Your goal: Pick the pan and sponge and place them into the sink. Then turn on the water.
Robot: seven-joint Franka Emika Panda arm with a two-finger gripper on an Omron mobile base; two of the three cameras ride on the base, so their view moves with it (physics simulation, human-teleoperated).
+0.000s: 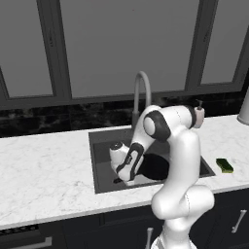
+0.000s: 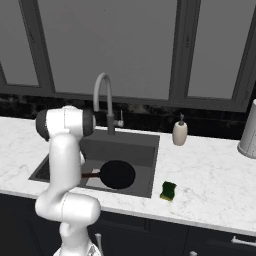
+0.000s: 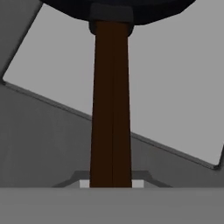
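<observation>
The black pan (image 2: 117, 174) is down inside the dark grey sink (image 2: 125, 145), over its light grey bottom square (image 3: 175, 87). Whether it touches the bottom I cannot tell. My gripper (image 1: 118, 180) reaches into the basin and is shut on the pan's reddish-brown handle (image 3: 111, 109), which runs straight up the hand view to the pan's black body (image 3: 118, 6). In the left base view my arm covers part of the pan (image 1: 156, 168). The yellow-green sponge (image 2: 168, 190) lies on the white counter just right of the sink, also seen as the sponge (image 1: 224, 165). No water falls from the faucet (image 2: 104, 95).
A beige soap dispenser (image 2: 180, 132) stands on the counter behind the sink's right corner. A grey canister (image 2: 248, 130) stands at the far right. Dark windows and a black backsplash rise behind the faucet (image 1: 141, 92). The counter's front edge runs close below the sink.
</observation>
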